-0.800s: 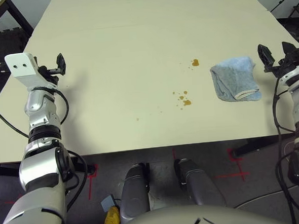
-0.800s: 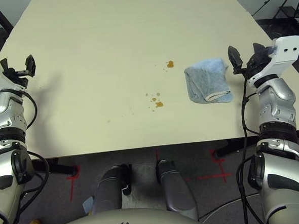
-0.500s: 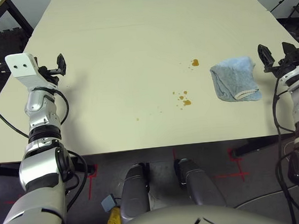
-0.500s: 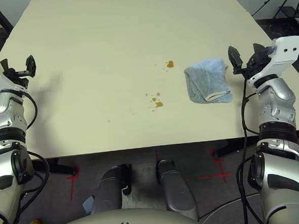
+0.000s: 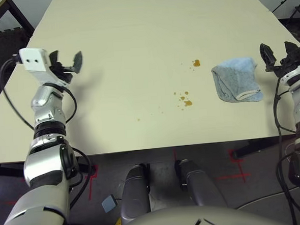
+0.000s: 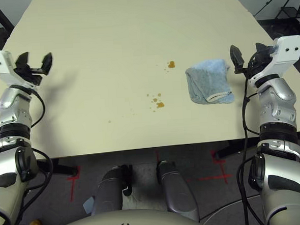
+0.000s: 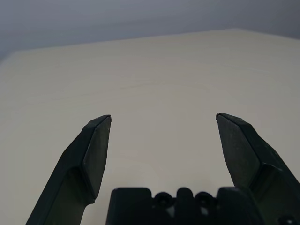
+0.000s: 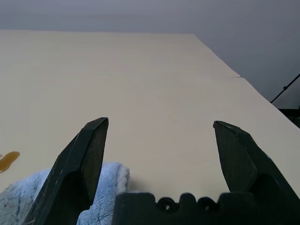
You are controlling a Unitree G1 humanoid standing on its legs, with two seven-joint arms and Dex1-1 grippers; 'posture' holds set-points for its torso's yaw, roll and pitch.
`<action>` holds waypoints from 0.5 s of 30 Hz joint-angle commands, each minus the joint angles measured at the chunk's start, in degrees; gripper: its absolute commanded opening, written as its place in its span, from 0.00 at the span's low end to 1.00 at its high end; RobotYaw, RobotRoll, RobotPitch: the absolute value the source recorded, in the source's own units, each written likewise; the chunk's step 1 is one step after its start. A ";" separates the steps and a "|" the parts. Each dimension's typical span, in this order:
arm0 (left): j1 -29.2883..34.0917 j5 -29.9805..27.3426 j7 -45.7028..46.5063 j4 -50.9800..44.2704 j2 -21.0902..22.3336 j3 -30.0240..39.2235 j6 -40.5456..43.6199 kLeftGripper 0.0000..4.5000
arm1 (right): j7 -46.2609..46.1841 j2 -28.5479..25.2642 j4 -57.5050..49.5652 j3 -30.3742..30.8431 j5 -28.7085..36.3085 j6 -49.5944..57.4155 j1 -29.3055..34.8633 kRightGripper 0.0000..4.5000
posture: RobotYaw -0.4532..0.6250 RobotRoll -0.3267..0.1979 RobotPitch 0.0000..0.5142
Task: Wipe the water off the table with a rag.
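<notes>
We held our right gripper [image 6: 245, 55] spread and empty above the table [image 6: 111, 59]. The rag [image 6: 209, 82] lay just left of it, the water [image 6: 160, 104] farther left.

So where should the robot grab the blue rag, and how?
I'd have the right gripper pinch the edge of the rag that faces it, coming from the robot's right. The gripper is open just beside that edge. The rag lies folded in a soft, low pad on the table, so the fingers should probably go down low and squeeze the layers together.
</notes>
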 commanded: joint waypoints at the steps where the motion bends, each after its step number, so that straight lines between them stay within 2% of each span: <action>1: 3.02 -2.46 -7.24 -7.02 -0.46 -2.40 5.32 1.00 | -0.74 -0.40 -0.81 -0.02 -0.24 2.24 0.75 0.99 | 0.28 0.62 0.34; 6: 9.60 -5.28 -17.49 -19.35 0.12 -7.54 13.92 1.00 | -0.18 -1.23 -1.75 -0.72 1.10 6.36 0.71 0.99 | 0.27 0.62 0.34; 11: 11.46 -5.49 -19.50 -22.76 0.13 -8.93 17.11 1.00 | 1.42 -2.39 -4.38 -0.63 1.97 11.25 1.29 0.99 | 0.26 0.62 0.34; 15: 11.90 -4.88 -20.31 -23.24 -0.09 -9.73 17.66 1.00 | 5.55 -5.81 -8.95 0.75 3.30 21.06 2.89 0.99 | 0.25 0.62 0.34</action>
